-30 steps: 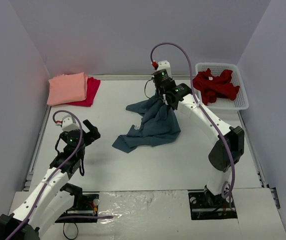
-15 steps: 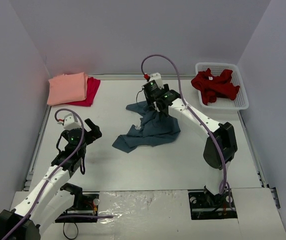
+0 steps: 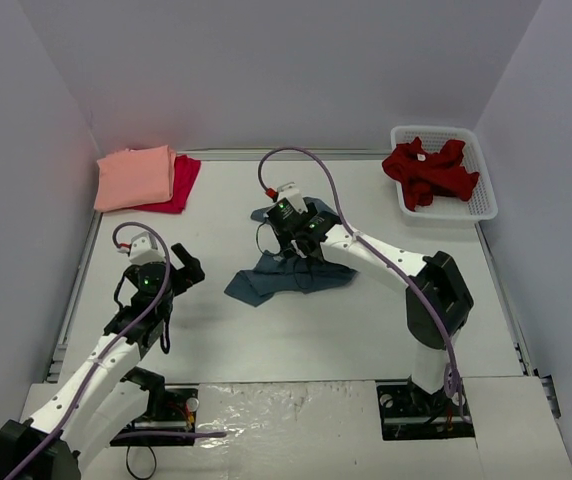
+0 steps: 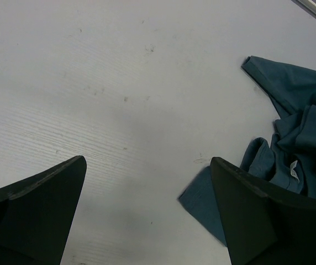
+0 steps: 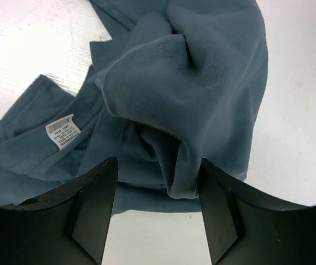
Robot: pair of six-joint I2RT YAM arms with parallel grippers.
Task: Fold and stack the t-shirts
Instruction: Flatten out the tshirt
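Observation:
The slate-blue t-shirt lies crumpled at mid-table. It also shows in the right wrist view, with its white label up, and in the left wrist view. My right gripper is low over the shirt's far part. Its jaws stand open, with a loose fold of the cloth between them. My left gripper is open and empty over bare table left of the shirt. A folded salmon-pink shirt lies on a crimson shirt at the back left. A dark red shirt fills the basket.
The white lattice basket stands at the back right corner. Grey walls close the table on three sides. A purple cable loops above my right arm.
My right arm swung left and down; the blue shirt still lies in about the same place. My left arm barely moved.

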